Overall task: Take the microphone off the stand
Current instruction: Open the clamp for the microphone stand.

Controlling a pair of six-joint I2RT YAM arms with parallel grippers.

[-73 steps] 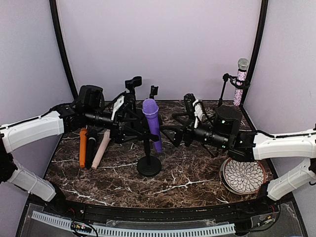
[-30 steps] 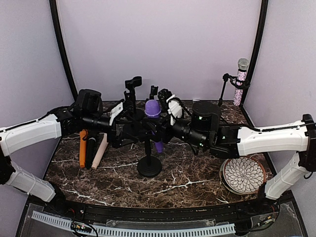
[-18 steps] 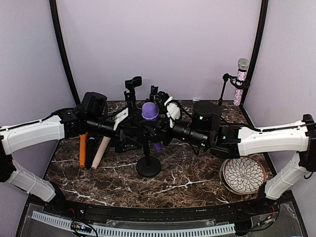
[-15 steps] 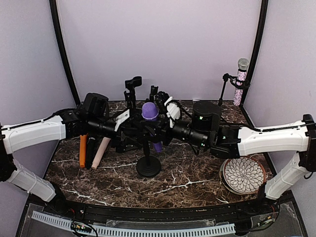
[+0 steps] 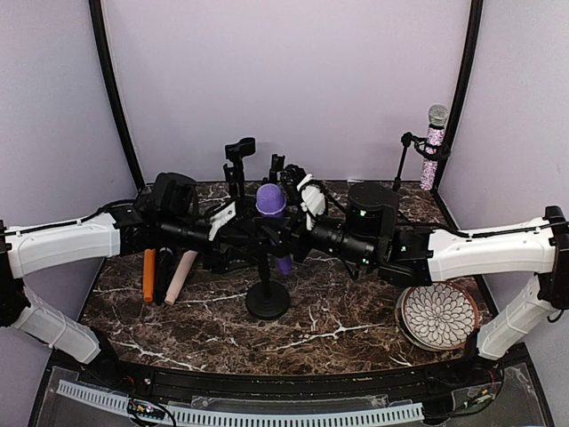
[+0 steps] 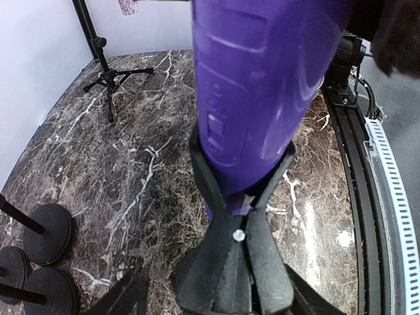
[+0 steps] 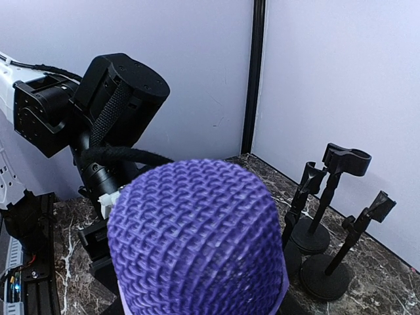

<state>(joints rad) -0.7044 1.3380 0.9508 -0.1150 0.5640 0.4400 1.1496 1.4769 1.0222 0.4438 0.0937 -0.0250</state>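
The purple microphone (image 5: 271, 202) stands tilted in the clip of a black round-based stand (image 5: 268, 300) at mid-table. My right gripper (image 5: 290, 233) comes in from the right and is shut on the microphone's body just under its head. The mesh head (image 7: 197, 243) fills the right wrist view and hides those fingers. My left gripper (image 5: 238, 242) reaches in from the left at clip height. In the left wrist view the purple body (image 6: 262, 85) sits in the black clip (image 6: 236, 262), and my left gripper (image 6: 220, 298) has its jaws apart, one on each side of the clip.
An orange microphone (image 5: 148, 274) and a pink one (image 5: 181, 274) lie at the left, a black one between them. Empty stands (image 5: 236, 160) rise behind the arms. A glittery microphone (image 5: 434, 147) stands on a tripod at back right. A patterned plate (image 5: 437, 316) lies front right.
My left gripper has come down a little at the stand's clip and its jaws have narrowed. My right gripper has come in from the right and taken the microphone; now it is still.
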